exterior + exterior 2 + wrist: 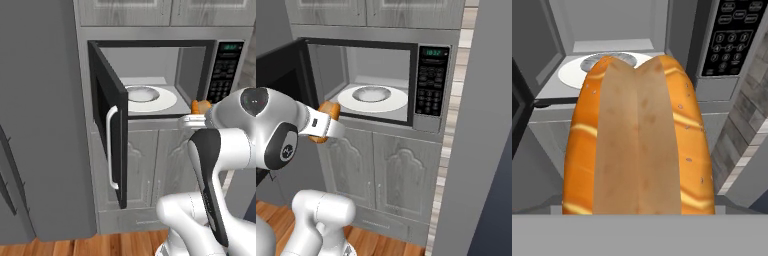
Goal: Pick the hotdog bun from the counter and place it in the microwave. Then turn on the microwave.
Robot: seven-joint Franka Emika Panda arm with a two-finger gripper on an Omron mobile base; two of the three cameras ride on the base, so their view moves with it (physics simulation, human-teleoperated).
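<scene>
Hand view has the oblong orange-brown hotdog bun [639, 137] up close, hiding the finger tips, so the jaw gap cannot be read, though the gripper [326, 122] carries the bun just outside the built-in dark grey microwave [432, 85]. Beyond, the black door with its white handle [111, 147] stands wide, and the white round turntable [373, 98] holds a round silver-grey dish inside.

A glossy white arm [220, 165] of rounded segments, with dark grey joint bands and caps.
</scene>
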